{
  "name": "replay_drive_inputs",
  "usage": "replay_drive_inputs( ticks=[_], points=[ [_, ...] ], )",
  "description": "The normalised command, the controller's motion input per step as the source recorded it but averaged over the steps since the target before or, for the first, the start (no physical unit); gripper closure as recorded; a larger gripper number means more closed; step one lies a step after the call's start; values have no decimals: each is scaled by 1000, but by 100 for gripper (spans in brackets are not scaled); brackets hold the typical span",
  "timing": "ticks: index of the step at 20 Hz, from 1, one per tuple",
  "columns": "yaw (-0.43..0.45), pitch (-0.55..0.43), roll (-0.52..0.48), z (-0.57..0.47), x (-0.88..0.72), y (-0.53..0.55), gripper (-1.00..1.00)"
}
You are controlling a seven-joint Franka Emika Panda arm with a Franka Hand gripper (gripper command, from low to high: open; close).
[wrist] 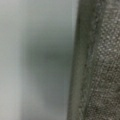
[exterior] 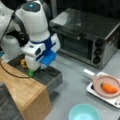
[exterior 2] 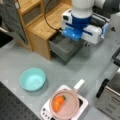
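Observation:
My gripper [exterior: 42,66] hangs low over the open grey fabric drawer [exterior: 51,76] of a wooden cabinet [exterior: 23,91], and the white and blue hand hides its fingers. In both front views the hand sits above the drawer [exterior 2: 63,47]. A small green item [exterior: 31,73] and a yellow item [exterior: 23,63] lie in the drawer off to the side of the hand. The wrist view shows only the drawer's woven grey rim [wrist: 100,65] beside the pale table top [wrist: 32,60], very close up. Nothing can be seen held.
A toaster oven [exterior: 85,35] stands at the back right. A pink pan [exterior 2: 71,107] holding a carrot [exterior 2: 58,103] rests on a white hotplate [exterior 2: 46,112]. A teal bowl [exterior 2: 32,79] sits on the grey table in front of the cabinet [exterior 2: 42,27].

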Motion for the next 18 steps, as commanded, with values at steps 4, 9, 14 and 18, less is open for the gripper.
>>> replay_drive_inputs(
  ticks=[4,9,14,18],
  points=[
    [70,106,-38,294,306,218,-100],
    [18,160,-16,258,389,260,-100],
    [-41,203,15,230,619,361,-100],
    [-71,180,1,199,747,370,-100]
  ],
)
